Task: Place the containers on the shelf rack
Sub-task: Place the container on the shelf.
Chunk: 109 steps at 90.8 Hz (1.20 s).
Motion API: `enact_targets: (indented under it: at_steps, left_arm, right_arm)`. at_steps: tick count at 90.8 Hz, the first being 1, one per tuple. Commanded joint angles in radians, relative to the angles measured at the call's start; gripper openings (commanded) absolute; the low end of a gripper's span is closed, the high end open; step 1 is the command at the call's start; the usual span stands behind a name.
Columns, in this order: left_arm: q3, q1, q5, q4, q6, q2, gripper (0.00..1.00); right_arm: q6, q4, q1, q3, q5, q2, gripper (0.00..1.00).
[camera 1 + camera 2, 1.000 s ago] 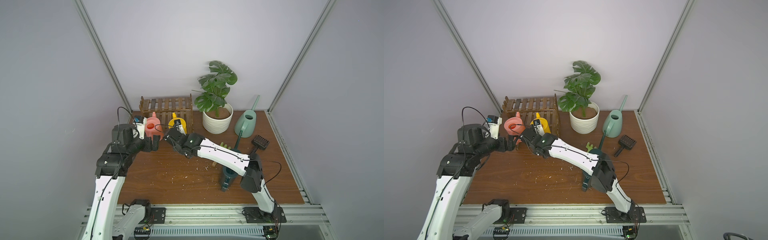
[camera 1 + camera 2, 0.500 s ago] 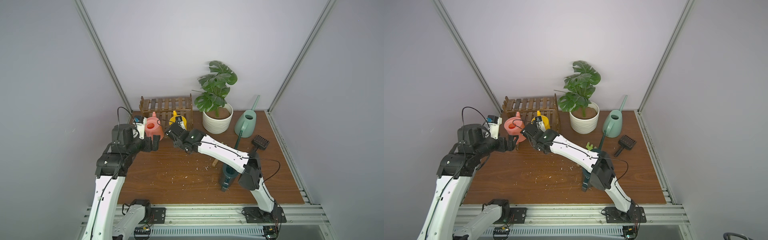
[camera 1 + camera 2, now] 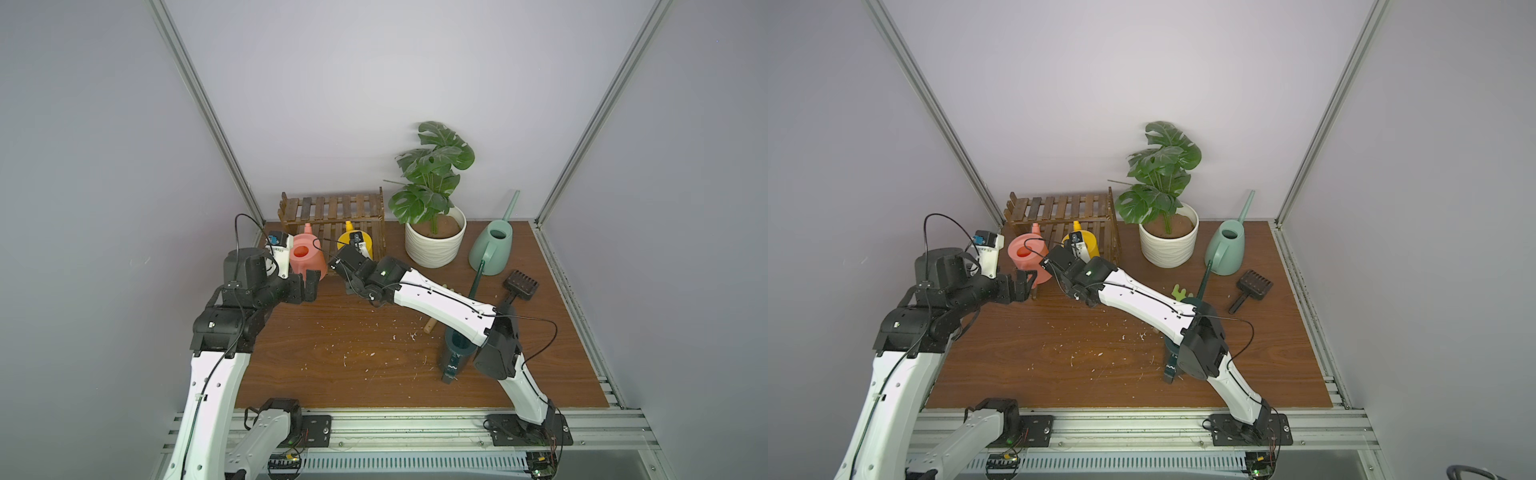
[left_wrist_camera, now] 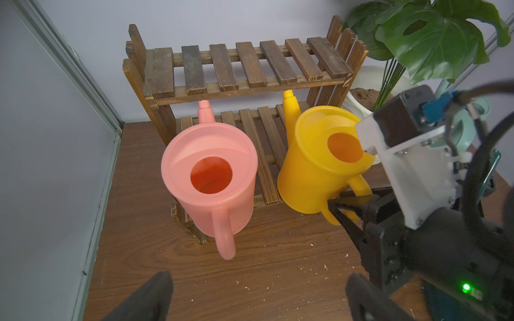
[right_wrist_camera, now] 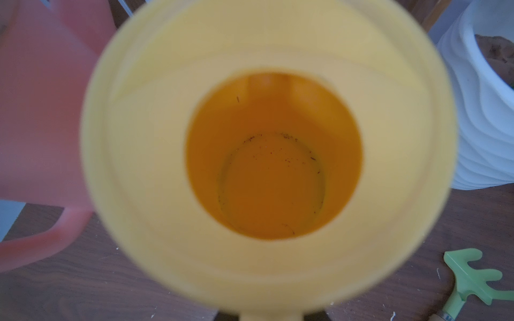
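Yellow can (image 4: 308,166) now sits over the right half of the lower shelf (image 4: 265,166) of the rack (image 4: 250,69). A second ago it was a shade nearer, and the right arm has since reached farther in to carry it there. Its base seems to be down on the slats, close to their near edge, though the contact itself is hidden.

The right gripper (image 4: 333,208) has its jaws on either side of the handle. I cannot tell whether they still pinch it or have begun to ease off.

The pink can (image 4: 208,178) has not moved. It stands on the left of the same shelf, just beside the yellow one. The left gripper (image 4: 256,294) hangs nearer than it, jaws spread wide and empty, as before.

In my judgement this second can is as good as placed, and needs only a release and a clean withdrawal. Two cans are still on the table (image 3: 332,353). The teal can (image 3: 454,351) is near right, under the right arm's elbow. The mint can (image 3: 494,253) is far right, near the plant pot (image 3: 434,249).

The yellow can stands upright, so its body's long axis is vertical. Its spout-to-handle line runs far to near. The spout points at the far wall, with its tip by the near edge of the upper shelf (image 4: 278,64). The handle points near and a little right, toward the right arm. The pink can is turned much the same way.
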<state>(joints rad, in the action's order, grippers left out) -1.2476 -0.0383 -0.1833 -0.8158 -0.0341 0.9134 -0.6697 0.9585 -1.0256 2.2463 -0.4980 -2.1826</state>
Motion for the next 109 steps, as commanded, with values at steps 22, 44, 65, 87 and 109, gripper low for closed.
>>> enact_targets:
  at_steps: [22, 44, 65, 87, 109]
  left_arm:
    - [-0.007, 0.014, -0.006, -0.005, -0.001, -0.007, 1.0]
    - [-0.005, 0.014, -0.008, -0.005, 0.0, -0.007, 1.0]
    - [-0.002, 0.014, -0.01, -0.005, -0.005, -0.008, 1.0]
    - [-0.002, 0.013, -0.011, -0.005, -0.005, -0.007, 1.0]
    - [0.0, 0.014, -0.014, -0.006, -0.01, -0.008, 1.0]
  right_arm:
    - [0.007, -0.005, 0.003, 0.029, 0.021, -0.001, 0.3]
    - [0.009, 0.003, -0.001, 0.023, 0.018, 0.013, 0.33]
    - [0.01, 0.005, -0.007, 0.001, 0.016, 0.046, 0.35]
    - [0.016, -0.013, -0.017, -0.03, 0.025, 0.082, 0.37]
    - [0.013, -0.03, -0.028, -0.067, 0.02, 0.128, 0.37]
